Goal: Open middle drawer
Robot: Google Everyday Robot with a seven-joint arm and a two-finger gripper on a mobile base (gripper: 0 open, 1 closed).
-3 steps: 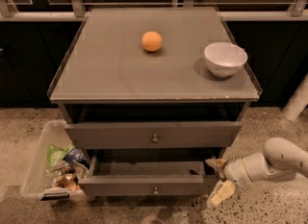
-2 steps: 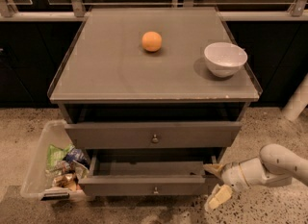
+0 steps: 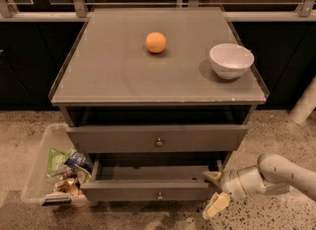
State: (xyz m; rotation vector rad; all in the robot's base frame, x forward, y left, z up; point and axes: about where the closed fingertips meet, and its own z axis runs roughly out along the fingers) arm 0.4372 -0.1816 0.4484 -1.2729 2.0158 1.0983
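Middle drawer part-way out, gripper on its right corner – slip risk

Bottom right of frame, the gripper sits at the right end of the middle drawer. Its jaws are spread, one finger above the front edge and one below, not clamped on anything I can see. The drawer's at lower centre, out enough to show grey interior. My worry: pulling from a corner instead of the knob could skew the drawer so it binds, or a finger just slips off. The plastic bin at lower left sits tight beside the drawer front — could snag. Further up, a jolt might roll the orange or rattle the white bowl.
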